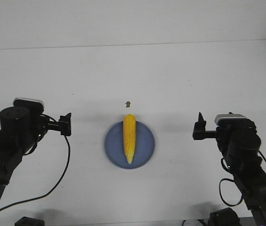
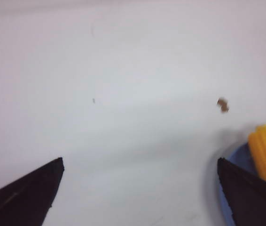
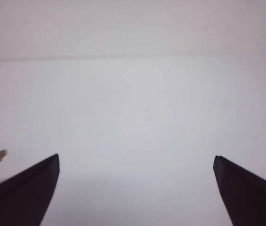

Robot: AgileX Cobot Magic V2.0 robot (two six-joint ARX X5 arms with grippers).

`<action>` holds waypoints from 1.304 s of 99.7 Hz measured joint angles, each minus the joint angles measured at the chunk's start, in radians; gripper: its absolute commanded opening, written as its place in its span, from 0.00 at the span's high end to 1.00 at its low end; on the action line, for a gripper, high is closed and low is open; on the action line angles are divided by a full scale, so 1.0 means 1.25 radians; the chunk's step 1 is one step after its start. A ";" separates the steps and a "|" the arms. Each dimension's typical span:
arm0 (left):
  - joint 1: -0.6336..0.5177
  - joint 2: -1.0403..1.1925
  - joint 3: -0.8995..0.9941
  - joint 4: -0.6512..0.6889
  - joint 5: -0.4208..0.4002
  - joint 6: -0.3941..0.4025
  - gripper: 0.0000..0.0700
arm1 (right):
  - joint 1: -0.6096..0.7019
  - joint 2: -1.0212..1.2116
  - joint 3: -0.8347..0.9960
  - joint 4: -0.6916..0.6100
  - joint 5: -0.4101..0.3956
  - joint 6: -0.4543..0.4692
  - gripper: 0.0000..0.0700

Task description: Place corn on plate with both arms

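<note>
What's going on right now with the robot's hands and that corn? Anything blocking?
Left hand open, empty. Right hand open, empty. Corn lying on plate, both hands clear of it. Small brown speck beyond plate, not in the way.

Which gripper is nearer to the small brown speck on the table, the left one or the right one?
Left, by a little. The left gripper sits left of the brown speck; the right gripper sits slightly farther to its right. Both are open, nearer the robot than it.

lab setup | bare white table point(image 1: 180, 75) | plain white wall point(image 1: 123, 21)
</note>
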 measured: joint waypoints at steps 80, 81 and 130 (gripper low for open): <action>0.000 -0.508 -0.427 0.125 -0.065 -0.069 0.00 | -0.009 -0.394 -0.277 0.034 -0.043 -0.077 0.00; 0.000 -0.508 -0.427 0.124 -0.065 -0.069 0.00 | -0.009 -0.398 -0.277 0.034 -0.043 -0.077 0.00; 0.000 -0.509 -0.428 0.131 -0.065 -0.078 0.24 | -0.009 -0.439 -0.271 0.044 -0.001 -0.077 0.55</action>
